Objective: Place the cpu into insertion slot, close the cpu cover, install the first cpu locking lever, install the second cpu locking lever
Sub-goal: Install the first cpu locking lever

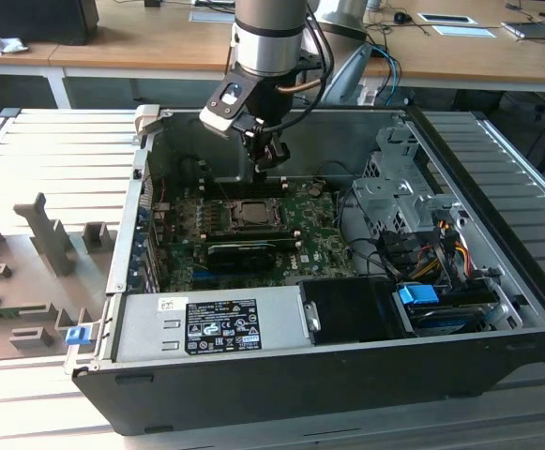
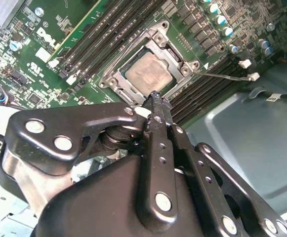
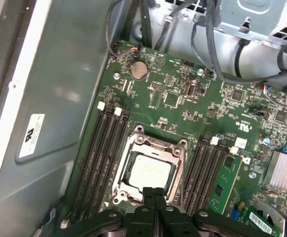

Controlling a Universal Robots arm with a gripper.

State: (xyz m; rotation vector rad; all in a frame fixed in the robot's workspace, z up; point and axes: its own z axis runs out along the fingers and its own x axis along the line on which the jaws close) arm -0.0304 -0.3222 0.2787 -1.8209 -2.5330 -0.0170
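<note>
The cpu lies flat in the insertion slot on the green motherboard, its silvery-grey face up. The cpu cover is a silvery frame lying down around the chip, its window showing the chip's face. My gripper hangs just above the slot's edge. Its black fingertips are pressed together with nothing between them, and in the first wrist view my gripper sits at the cover's rim. I cannot make out the locking levers clearly.
Black memory slots flank the socket on both sides. The open computer case walls the board in, with cables and a drive cage at the exterior view's right. A black card and the power supply lie nearer the camera.
</note>
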